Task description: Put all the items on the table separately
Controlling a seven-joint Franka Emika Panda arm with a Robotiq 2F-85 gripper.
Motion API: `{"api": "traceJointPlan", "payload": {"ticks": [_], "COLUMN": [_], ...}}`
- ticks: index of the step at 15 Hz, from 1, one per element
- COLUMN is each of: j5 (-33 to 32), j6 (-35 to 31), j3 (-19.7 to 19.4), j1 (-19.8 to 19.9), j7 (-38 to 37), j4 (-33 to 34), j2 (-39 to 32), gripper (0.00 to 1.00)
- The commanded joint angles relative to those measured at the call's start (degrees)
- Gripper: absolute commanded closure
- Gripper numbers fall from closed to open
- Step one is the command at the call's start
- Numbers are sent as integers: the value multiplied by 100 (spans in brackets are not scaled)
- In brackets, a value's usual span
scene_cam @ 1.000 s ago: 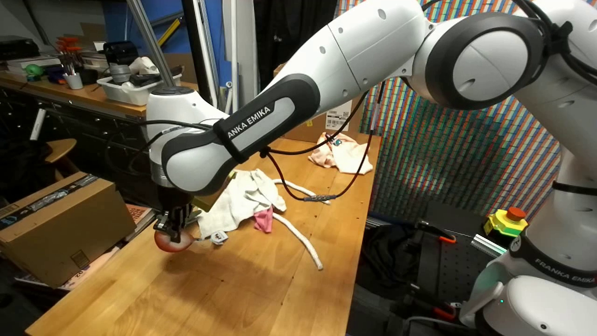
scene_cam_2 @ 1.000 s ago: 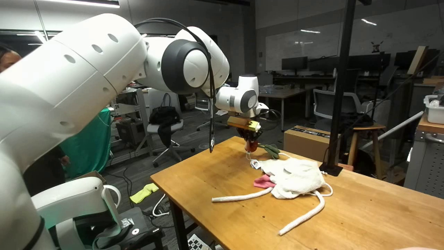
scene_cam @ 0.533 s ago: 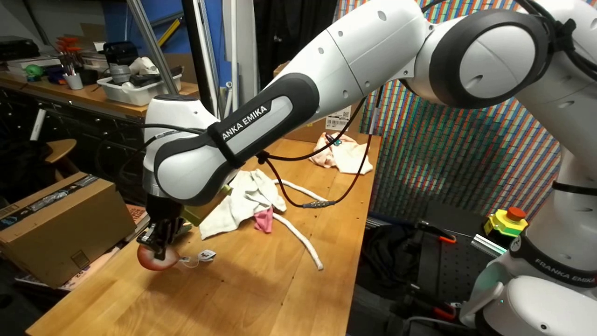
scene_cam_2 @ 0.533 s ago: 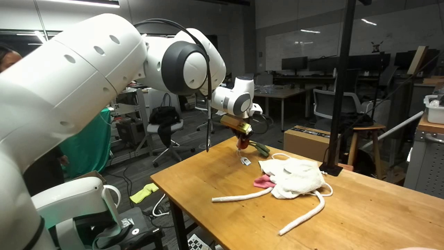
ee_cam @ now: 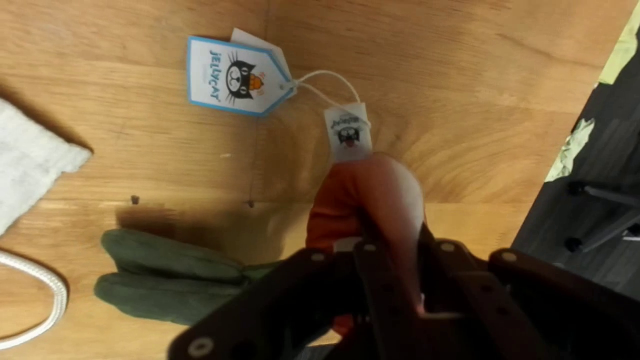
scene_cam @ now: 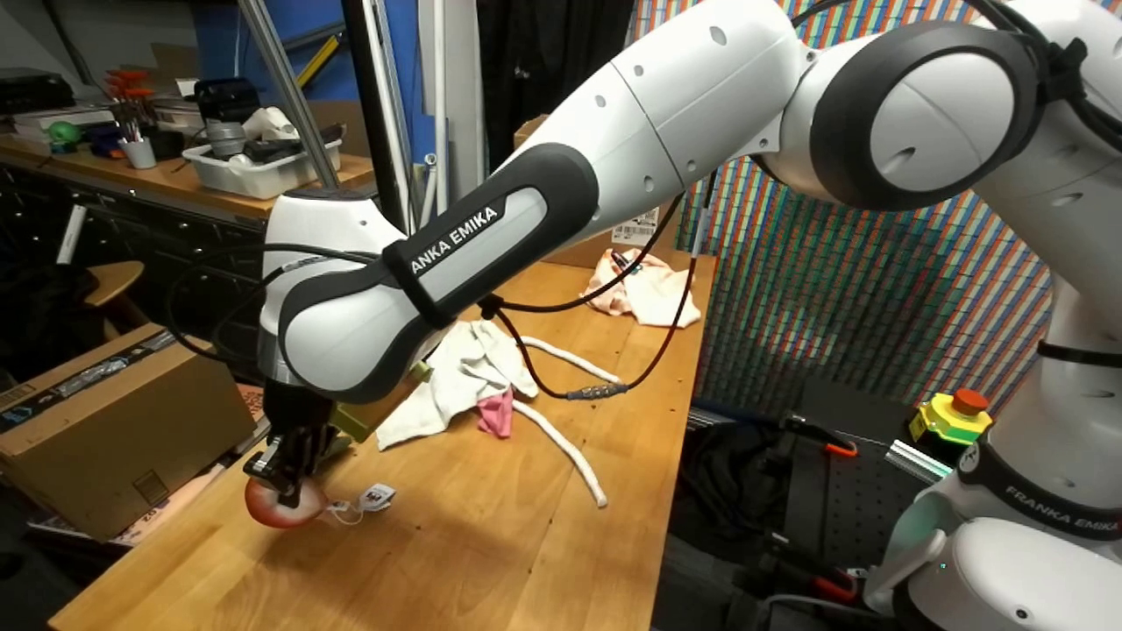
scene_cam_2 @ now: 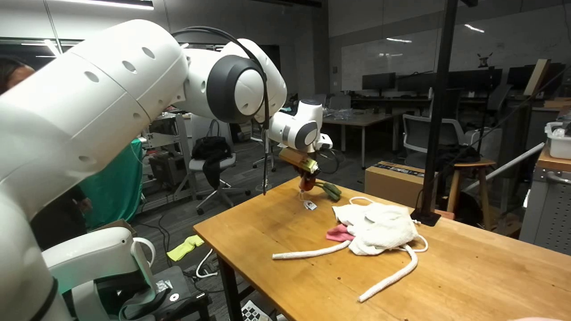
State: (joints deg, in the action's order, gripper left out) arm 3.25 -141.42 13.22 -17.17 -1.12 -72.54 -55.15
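In an exterior view, a grey wall [scene_cam_2: 308,67] carries a broad whiteboard [scene_cam_2: 392,58], a lit strip light [scene_cam_2: 111,4] runs overhead, and a dark grey floor [scene_cam_2: 183,218] bears a grey swivel chair [scene_cam_2: 198,127] and a round wooden stool [scene_cam_2: 482,163]; computer monitors [scene_cam_2: 378,82] line a far desk [scene_cam_2: 392,101]. In an exterior view, a wood-topped workbench [scene_cam: 180,187] with black drawers [scene_cam: 166,228] stands before a blue wall panel [scene_cam: 210,44], well apart from a multicoloured striped backdrop [scene_cam: 877,280].

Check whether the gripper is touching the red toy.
Touching. The wrist view shows it: the gripper is closed on the red toy, whose soft body is pinched and bulges out of the grip.
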Motion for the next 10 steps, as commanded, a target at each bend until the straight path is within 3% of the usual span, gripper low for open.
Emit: {"api": "traceJointPlan", "payload": {"ticks": [1,10], "j5": [-293,-770], "j6": [94,769], "j3": [-301,-515], "j1": [-334,-701], "j7": [-81,40], "j4": [246,1340], "j2": [-102,-486], "gripper": [93,93]}}
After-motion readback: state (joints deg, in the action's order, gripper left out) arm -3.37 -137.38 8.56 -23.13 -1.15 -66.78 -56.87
